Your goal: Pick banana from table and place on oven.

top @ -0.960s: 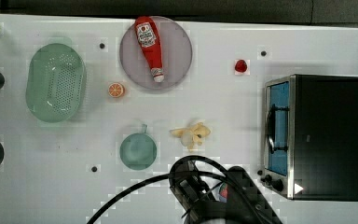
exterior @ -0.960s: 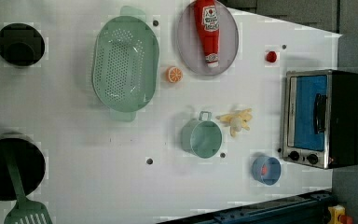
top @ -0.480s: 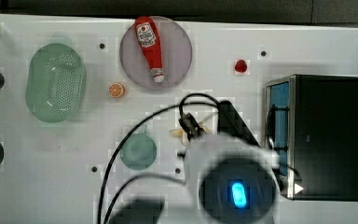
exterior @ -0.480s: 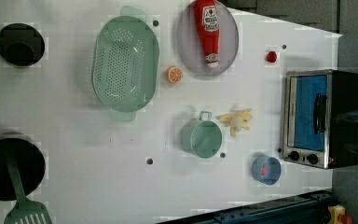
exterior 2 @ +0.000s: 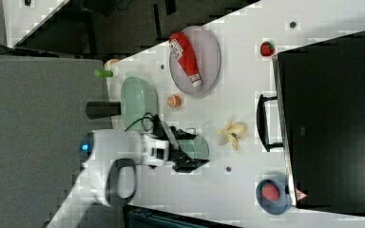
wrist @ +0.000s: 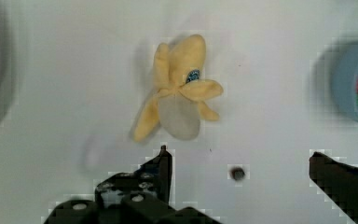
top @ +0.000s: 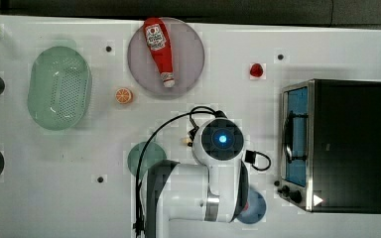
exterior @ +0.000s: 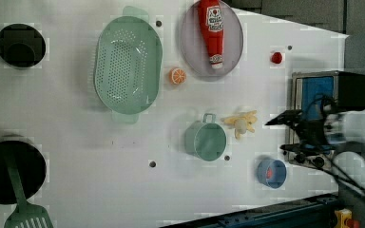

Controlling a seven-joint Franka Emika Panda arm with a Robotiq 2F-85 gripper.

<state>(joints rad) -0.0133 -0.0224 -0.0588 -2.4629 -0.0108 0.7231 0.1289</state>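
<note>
Here the hand (wrist: 237,170) hangs spread wide and empty above the banana (wrist: 179,93) on the table (wrist: 270,70).

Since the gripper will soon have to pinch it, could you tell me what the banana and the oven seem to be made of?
The banana looks like soft plush fabric, probably a toy: its peel flaps are evenly pale yellow, and it bears a small blue sticker. The oven looks like rigid metal, with a matte black top, a silvery door frame, a black handle, and blue-tinted glass that appears glossy.
</note>
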